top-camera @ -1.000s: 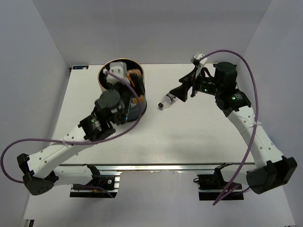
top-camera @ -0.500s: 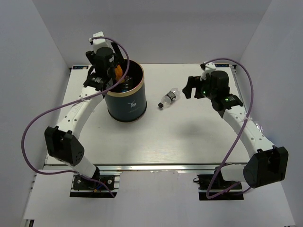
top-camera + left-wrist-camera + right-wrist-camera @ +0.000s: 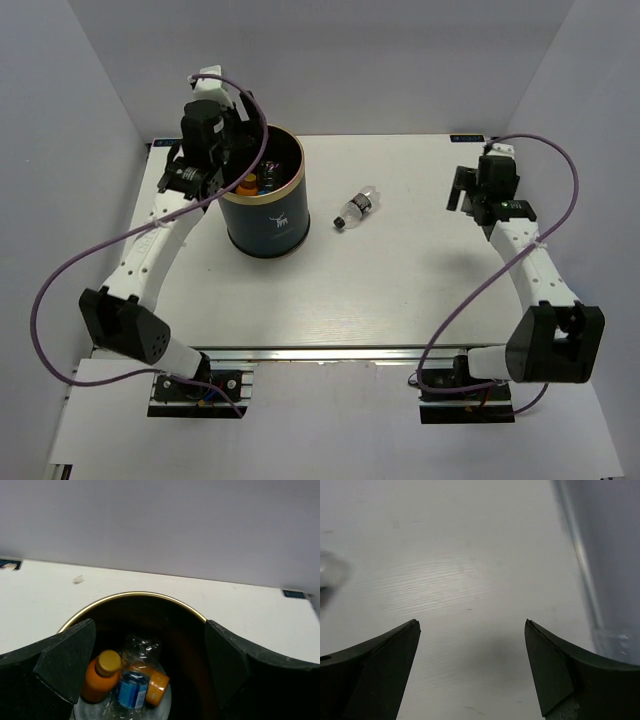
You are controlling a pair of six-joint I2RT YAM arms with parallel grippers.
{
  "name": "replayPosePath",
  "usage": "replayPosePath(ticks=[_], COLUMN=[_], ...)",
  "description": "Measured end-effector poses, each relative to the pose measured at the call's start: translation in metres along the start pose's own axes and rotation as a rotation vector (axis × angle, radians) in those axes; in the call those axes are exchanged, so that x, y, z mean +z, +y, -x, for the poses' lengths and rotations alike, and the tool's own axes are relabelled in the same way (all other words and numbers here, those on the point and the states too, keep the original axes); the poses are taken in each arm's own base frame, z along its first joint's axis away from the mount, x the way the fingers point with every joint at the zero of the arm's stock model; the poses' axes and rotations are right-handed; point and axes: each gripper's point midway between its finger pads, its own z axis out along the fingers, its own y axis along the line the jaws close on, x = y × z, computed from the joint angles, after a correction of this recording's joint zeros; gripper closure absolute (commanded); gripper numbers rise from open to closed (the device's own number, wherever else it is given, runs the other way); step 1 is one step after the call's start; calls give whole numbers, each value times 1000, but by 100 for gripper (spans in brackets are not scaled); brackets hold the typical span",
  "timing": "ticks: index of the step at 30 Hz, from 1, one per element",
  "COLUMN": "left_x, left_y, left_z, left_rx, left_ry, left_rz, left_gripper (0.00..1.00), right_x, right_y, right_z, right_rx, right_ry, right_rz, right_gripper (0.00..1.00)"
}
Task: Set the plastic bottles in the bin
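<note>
On the white table (image 3: 400, 290), the bin (image 3: 265, 215) stands upright toward the far left, gold rim up and white logo facing the near edge. The left arm (image 3: 150, 245) runs up the left side of the table and bends in at the top, so that the left gripper (image 3: 150, 624) hangs over the bin's far-left rim, looking down into it. Its jaws are spread wide with nothing between them.

The right arm (image 3: 530, 265) stretches along the right side. The right gripper (image 3: 471, 622) is well above bare tabletop near the right edge, jaws spread wide, grasping nothing.

Inside the bin lie a crinkled clear bottle (image 3: 132, 692) with a blue label, an orange bottle (image 3: 100, 677) standing at its left and a second orange bottle (image 3: 159, 686) tipped over at its right.

One small clear bottle (image 3: 357, 209) lies on its side on the table, near the bin's right but apart from it, well short of the right gripper. A blurred pale shape at the left edge of the right wrist view may be this bottle.
</note>
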Motion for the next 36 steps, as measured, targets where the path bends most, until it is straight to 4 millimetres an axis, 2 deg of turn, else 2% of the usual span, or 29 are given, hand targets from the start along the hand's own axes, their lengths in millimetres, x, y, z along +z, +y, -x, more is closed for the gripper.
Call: replayPosePath(ticks=[3,7,10,13,17,20,25,32,36], left_x=[-26,-68,-93,-107,-106,-100,-90,-80,-73], left_y=[-22,-40,-48,-52,-53,-56,-56,-51,-48], left_z=[8,22,35,33,11,-9,-25,-33,-37], left_rx=[0,-7,-10,-6,-1,8,27,44,48], left_ry=[11,-14,-46,-48,2,54,102,120,133], left_rz=[-149,-295,-366,-409,-437,-459,-461,-426,-401], left_gripper=[2,2,2,2,2,2,2,2,2], right_x=[14,23,27,32,39,41,38,40,46], right_y=[-60,-117,-147,-163,-181,-201,-234,-248,-251], right_z=[-22,-63,-81,-88,-97,-109,-133,-148,-166], right_rx=[15,4,-57,-152,-231,-228,-195,-145,-105], right_ry=[109,274,368,440,517,572,658,683,722], right_rz=[-244,-443,-516,-549,-563,-584,-617,-592,-554], right_gripper=[11,11,10,10,11,10,10,11,12])
